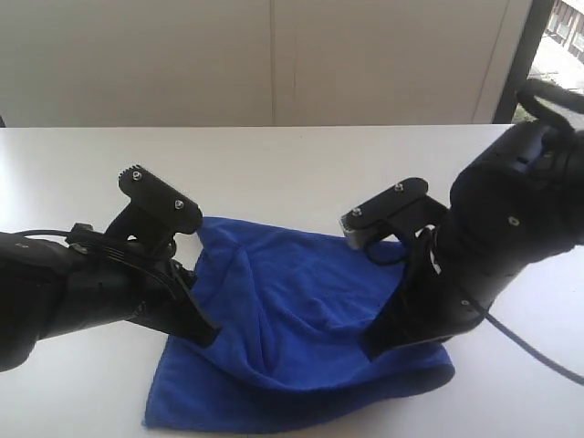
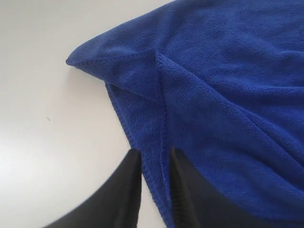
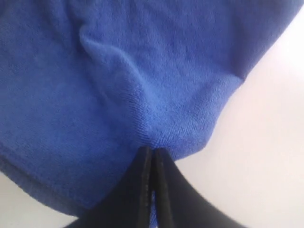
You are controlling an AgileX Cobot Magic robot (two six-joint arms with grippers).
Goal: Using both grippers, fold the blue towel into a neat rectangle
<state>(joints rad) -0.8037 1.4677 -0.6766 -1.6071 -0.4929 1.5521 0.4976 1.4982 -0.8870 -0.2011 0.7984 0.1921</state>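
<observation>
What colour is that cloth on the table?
The towel is plain deep royal blue, no pattern; it shows best in the left wrist view.

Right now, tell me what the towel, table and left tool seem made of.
Blue towel: soft microfibre or terry, going by its fuzzy nap and stitched hem. Table: smooth white, faintly glossy, perhaps laminate. Left tool: matte black, likely plastic or rubber; unclear which.

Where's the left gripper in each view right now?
Exterior view: the left gripper sits left of centre, on the left edge of the blue towel.
Left wrist view: the gripper shows at the picture's lower edge, astride the towel's hem.
Right wrist view: not in it.
Shared landmark: the towel.
</observation>
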